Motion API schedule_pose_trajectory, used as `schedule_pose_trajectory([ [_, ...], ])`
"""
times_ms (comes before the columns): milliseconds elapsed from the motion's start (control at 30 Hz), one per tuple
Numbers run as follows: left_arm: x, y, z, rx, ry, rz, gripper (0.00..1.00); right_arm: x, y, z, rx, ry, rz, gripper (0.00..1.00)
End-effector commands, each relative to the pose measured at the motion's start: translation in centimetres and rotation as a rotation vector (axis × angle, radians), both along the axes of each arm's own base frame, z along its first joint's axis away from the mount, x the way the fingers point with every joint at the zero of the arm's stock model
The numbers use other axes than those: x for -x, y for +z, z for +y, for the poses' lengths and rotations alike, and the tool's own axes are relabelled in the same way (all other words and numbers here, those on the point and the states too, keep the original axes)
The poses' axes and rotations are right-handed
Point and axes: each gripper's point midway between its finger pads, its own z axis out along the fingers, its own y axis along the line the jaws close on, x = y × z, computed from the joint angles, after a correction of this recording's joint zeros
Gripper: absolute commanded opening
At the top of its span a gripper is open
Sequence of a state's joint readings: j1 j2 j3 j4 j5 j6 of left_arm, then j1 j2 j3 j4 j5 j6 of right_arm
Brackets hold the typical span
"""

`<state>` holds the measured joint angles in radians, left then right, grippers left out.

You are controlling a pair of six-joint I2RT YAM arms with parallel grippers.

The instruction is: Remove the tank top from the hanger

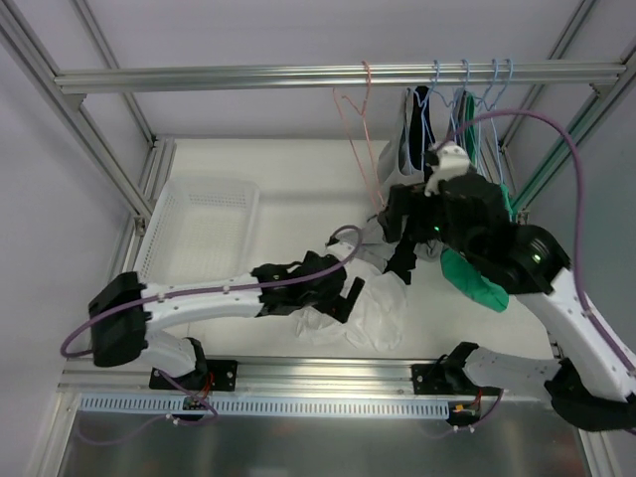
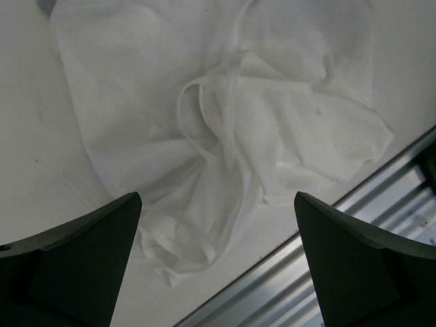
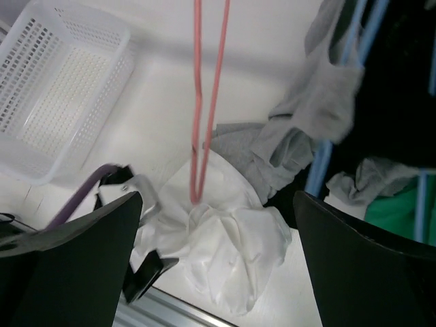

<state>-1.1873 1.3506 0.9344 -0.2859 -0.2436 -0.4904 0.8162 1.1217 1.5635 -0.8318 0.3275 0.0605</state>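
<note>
The left arm stretches low across the surface, jaws released wide above the crumpled white tank top; the right arm bends high, jaws released and empty, facing the pink hanger hanging over it.

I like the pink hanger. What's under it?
A crumpled white tank top lies on the table under the pink hanger, whose tip hangs above the cloth. Anything beneath the cloth is covered, so I cannot tell.
</note>
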Motion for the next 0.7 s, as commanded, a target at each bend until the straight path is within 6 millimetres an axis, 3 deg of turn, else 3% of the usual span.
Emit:
schedule_pose_trajectory([
  [0,-1.9,-0.4,-3.7,-0.026,0.039,-0.058,0.99,3.4,-0.4,-3.5,-0.002,0.020,-0.023,0.99],
  [33,-2.2,-0.7,-4.5,-0.036,0.045,-0.064,0.99,4.7,0.1,-4.8,-0.036,0.020,-0.049,0.99],
  [100,-3.3,-2.6,-6.3,-0.082,0.066,-0.068,0.99,6.2,-1.3,-6.0,-0.036,0.031,-0.033,1.00],
  [200,-4.6,-5.5,-7.1,-0.153,0.119,-0.081,0.99,8.8,-2.1,-7.2,-0.084,0.084,-0.036,0.99],
  [400,-2.7,-11.6,-5.9,-0.231,0.163,0.050,0.98,11.5,-2.8,-9.7,-0.110,0.097,-0.063,0.99],
  [433,-2.3,-12.1,-5.8,-0.235,0.160,0.074,0.94,11.7,-2.8,-9.8,-0.119,0.103,-0.067,0.99],
  [467,-2.0,-12.6,-5.5,-0.236,0.173,0.091,0.88,11.9,-2.7,-9.9,-0.128,0.106,-0.072,0.99],
  [500,-1.6,-13.4,-4.7,-0.253,0.184,0.106,0.63,12.1,-2.5,-10.0,-0.140,0.112,-0.081,1.00],
  [567,-1.5,-13.7,-3.7,-0.255,0.232,0.108,0.34,12.5,-2.4,-9.7,-0.162,0.135,-0.086,1.00],
  [600,-1.4,-13.5,-2.5,-0.258,0.253,0.101,0.03,12.8,-2.3,-9.6,-0.173,0.150,-0.088,0.99],
  [667,-1.7,-12.5,-1.0,-0.233,0.323,0.069,0.00,13.0,-2.2,-9.5,-0.185,0.160,-0.090,1.00],
])
